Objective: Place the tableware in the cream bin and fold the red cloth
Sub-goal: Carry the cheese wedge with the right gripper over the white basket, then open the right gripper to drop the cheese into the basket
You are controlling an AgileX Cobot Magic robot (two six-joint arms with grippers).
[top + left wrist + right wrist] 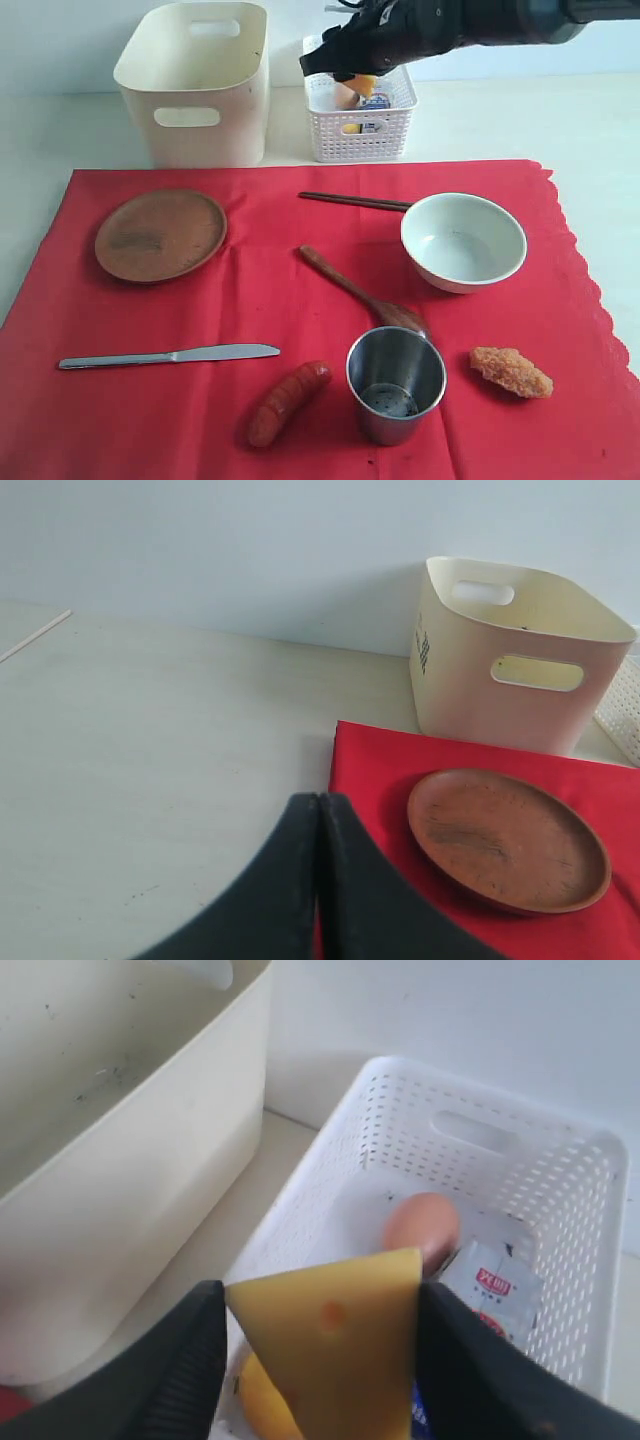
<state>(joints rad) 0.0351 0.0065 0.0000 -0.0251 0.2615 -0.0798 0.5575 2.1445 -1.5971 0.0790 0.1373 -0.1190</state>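
While right gripper (320,1360) grips the cheese wedge (330,1320) above the lattice basket (560,1170), lower before releasing; left gripper (318,820) closed, empty.

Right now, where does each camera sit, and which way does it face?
Exterior: raised off the arms, looking down across the red cloth toward the cream bin and white basket; the right claw shows above the basket.
Left wrist: on the left arm, facing past the shut left claw toward the brown plate and bin.
Right wrist: on the right arm, looking into the basket; its claw grips a cheese wedge.
Shared: all three show the bin.
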